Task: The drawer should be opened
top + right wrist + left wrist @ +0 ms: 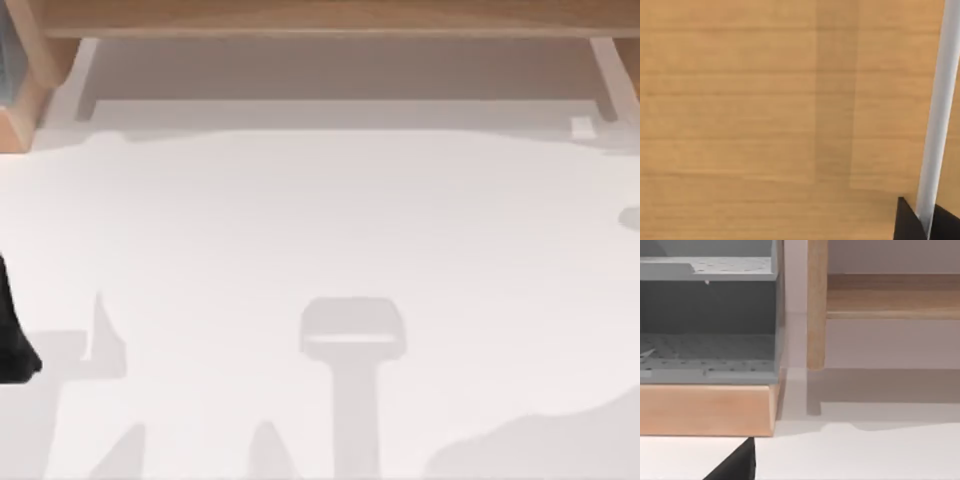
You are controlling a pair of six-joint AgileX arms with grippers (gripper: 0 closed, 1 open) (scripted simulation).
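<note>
Right wrist view: a pale handle bar point(938, 115) on the wooden drawer front point(765, 115) is bracketed by the right gripper point(926, 226), seemingly closed on it for pulling. Left gripper point(735, 465) state cannot be told.

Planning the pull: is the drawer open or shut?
Cannot tell: right wrist view has the drawer front and white handle close up, no gap visible.
</note>
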